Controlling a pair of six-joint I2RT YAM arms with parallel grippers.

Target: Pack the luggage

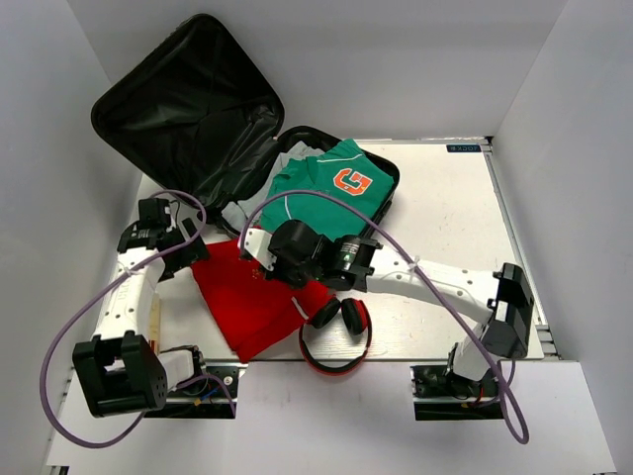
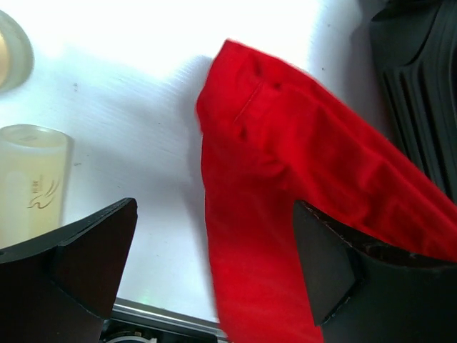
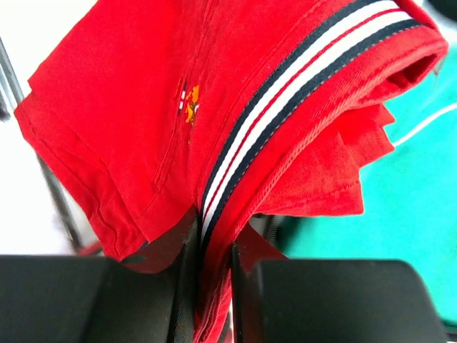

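At the left of the table, my left gripper (image 1: 170, 236) hangs with its fingers spread wide and empty above the edge of the red shirt (image 1: 247, 297). Behind it the luggage (image 1: 188, 109) lies open at the far side. It is black with rounded corners, has shiny creased lining in the raised lid, and holds a green shirt (image 1: 331, 188) in the base. Further right, my right gripper (image 3: 214, 246) pinches the red shirt's striped collar. Red headphones (image 1: 336, 336) lie near the front edge.

Luggage (image 1: 188, 109): black suitcase, open at far left, its shiny fabric-lined lid propped up leftward, base lying flat.
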